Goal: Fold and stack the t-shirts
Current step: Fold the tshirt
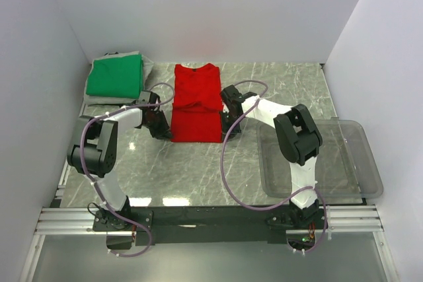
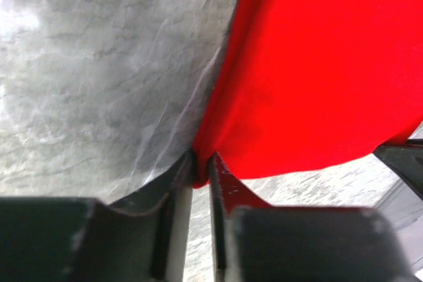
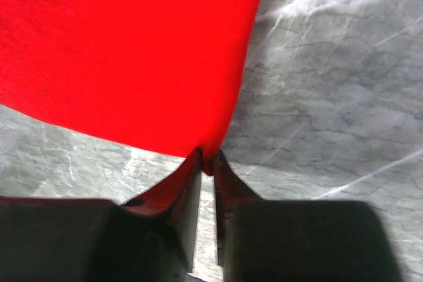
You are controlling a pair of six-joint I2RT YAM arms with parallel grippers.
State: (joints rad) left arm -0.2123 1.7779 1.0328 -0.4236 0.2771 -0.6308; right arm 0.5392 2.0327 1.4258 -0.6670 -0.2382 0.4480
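A grey, marble-veined table (image 1: 198,170) is filling the floor of a white-walled booth (image 1: 218,11), with light glaring off the near part of the top. A clear bin (image 1: 344,156) is sitting at the right side, near the right arm's base.

The red shirt (image 1: 197,104) is lying flat in the middle of the table, between the two arms. Its long axis is running from near to far, and its collar is pointing at the back wall. A rumpled fold is crossing it about halfway along.

The green shirt (image 1: 115,76) is lying folded in the far left corner, well apart from the red one.

The left claw (image 2: 201,163) is pinching the red shirt's left edge, its jaws nearly together on the cloth. The right claw (image 3: 207,160) is gripping the right edge in the same way.
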